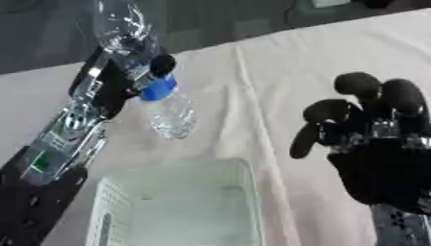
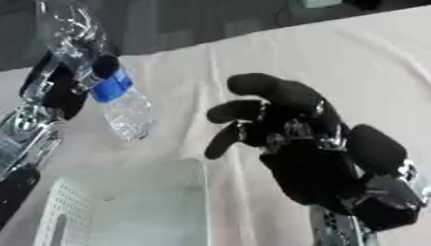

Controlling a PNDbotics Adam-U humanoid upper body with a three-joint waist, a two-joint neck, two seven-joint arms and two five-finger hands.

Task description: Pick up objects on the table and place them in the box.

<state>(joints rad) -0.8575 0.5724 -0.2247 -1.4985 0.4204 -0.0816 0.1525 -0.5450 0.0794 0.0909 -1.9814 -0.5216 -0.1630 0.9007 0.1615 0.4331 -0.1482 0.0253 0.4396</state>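
Note:
A clear plastic bottle [image 1: 160, 103] with a blue label band hangs tilted above the table, its lower end pointing down toward the white box [image 1: 244, 192]. My left hand [image 1: 114, 81] is shut on the bottle's upper half, fingers curled round it just above the blue band. The white slotted box sits at the lower middle of the view, and nothing shows inside it. At the right, my right hand [image 2: 303, 144] is held above the cloth beside the box with relaxed fingers and holds nothing.
A pale cloth [image 1: 278, 72] covers the table. A dark floor [image 1: 219, 24] lies beyond the table's far edge, with a pale object [image 1: 328, 3] at the top.

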